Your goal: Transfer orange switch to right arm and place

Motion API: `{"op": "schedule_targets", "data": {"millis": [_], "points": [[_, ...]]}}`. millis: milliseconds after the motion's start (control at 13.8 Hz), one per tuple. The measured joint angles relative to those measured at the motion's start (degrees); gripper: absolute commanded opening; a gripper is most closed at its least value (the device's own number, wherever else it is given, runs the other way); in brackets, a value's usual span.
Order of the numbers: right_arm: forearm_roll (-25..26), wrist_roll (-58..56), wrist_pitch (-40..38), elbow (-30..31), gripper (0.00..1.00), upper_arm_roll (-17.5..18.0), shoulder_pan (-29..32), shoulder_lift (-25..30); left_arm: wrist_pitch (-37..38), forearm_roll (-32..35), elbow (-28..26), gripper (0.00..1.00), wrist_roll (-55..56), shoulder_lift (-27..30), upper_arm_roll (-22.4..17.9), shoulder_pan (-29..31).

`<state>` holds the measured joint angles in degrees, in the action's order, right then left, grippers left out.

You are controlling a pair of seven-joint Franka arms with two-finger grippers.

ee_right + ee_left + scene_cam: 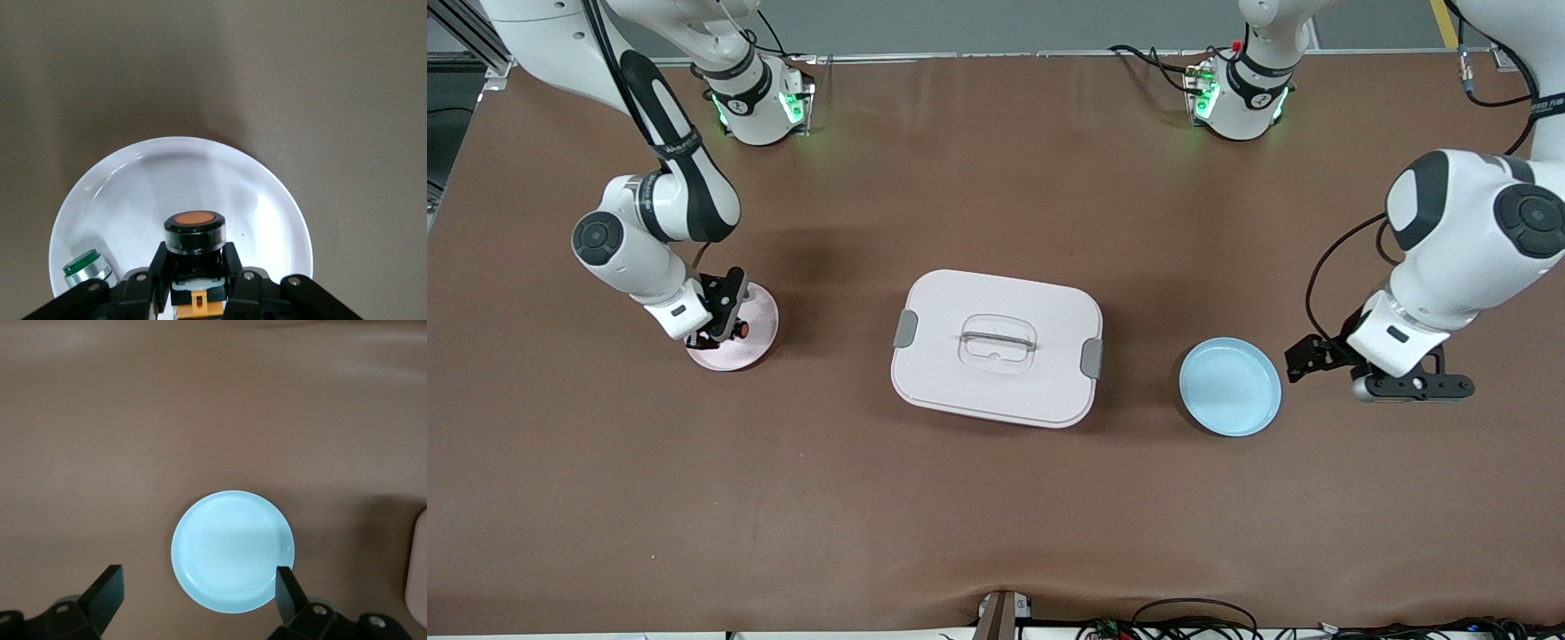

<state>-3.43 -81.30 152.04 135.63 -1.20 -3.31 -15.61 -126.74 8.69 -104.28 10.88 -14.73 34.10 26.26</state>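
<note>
The orange switch (739,329) (195,221), a small black block with a round orange button end, sits between the fingers of my right gripper (725,334) (195,260). That gripper is shut on it and holds it just over the pale pink plate (758,307) (200,170) at the right arm's end of the table. My left gripper (1409,388) (200,587) waits open and holds nothing, above the table beside the light blue plate (1230,387) (232,550), toward the left arm's end.
A small silver piece with a green top (85,265) lies in the pink plate near its rim. A white lidded box (996,347) (417,560) with grey clips and a clear handle stands mid-table between the two plates. Brown cloth covers the table.
</note>
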Motion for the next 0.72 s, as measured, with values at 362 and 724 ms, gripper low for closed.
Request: {"op": "schedule_targets", "data": {"millis": [362,724], "points": [[0.0,-1.4,0.5,-0.5,0.0,0.0,0.1,-1.2,1.8,0.0,2.1,1.0,0.1,4.7,0.0,0.7],[0.0,-1.5,1.7,-1.5,0.0,0.0,0.1,-3.0,11.2,0.0,9.5,1.0,0.2,5.5,0.0,0.7]]}}
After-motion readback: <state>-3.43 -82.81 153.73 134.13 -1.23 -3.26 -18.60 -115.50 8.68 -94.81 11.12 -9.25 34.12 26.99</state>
